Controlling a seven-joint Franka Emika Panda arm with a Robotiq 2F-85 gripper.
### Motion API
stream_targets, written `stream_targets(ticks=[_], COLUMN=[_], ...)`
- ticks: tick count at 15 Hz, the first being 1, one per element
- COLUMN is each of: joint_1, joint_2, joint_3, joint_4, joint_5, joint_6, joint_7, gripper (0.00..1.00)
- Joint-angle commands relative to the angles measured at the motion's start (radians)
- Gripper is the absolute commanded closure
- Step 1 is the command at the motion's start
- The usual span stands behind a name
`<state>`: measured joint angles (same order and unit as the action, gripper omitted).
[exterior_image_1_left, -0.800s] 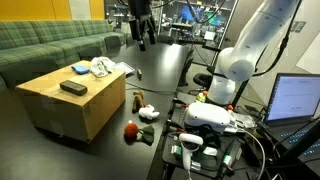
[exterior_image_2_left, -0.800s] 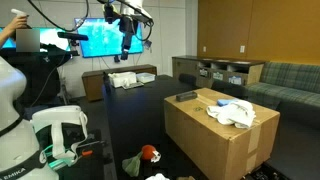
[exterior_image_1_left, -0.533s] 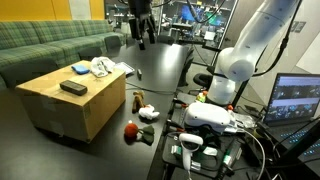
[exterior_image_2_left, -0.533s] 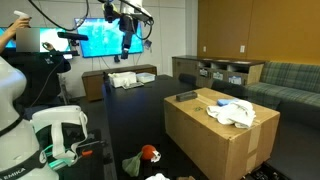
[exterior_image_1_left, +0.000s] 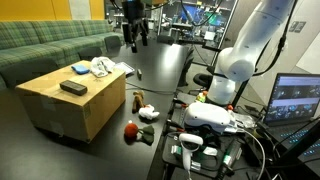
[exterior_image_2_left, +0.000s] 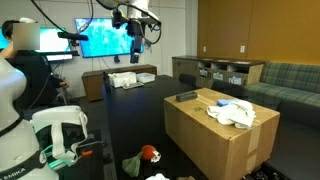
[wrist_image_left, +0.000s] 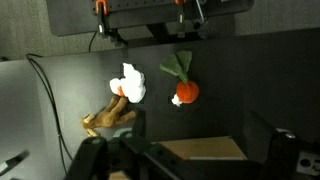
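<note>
Gripper (exterior_image_1_left: 133, 42) is hovering up high, fingers spread wide and empty, above a red plush toy (wrist_image_left: 185, 92) and a white-brown plushie (wrist_image_left: 122, 95).

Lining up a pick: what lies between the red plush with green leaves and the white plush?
Only bare black tabletop between red plush and white plush, wrist view.

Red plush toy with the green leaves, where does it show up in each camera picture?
In an exterior view: the red plush toy lies low, left of centre, just right of the cardboard box.
In an exterior view: the toy is near the bottom edge, left of centre, left of the box.
Wrist view: it is right of centre, above the box corner.
Shared landmark: the cardboard box.
</note>
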<state>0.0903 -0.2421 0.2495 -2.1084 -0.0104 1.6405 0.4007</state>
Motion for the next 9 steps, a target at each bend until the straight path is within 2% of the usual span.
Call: stream_targets(ticks=[1,6,9], joint_1=[-0.004,-0.011,-0.018], joint_2=[0.064,0.197,0.273], joint_3=[-0.025,-0.062,-0.107], joint_4=[-0.003,-0.052,-0.064], joint_5=[-0.082,-0.23,-0.296], joint_6=[0.167,0.494,0.656], joint_7=[0.002,0.038,0.06], gripper=[0.0,0.0,0.0])
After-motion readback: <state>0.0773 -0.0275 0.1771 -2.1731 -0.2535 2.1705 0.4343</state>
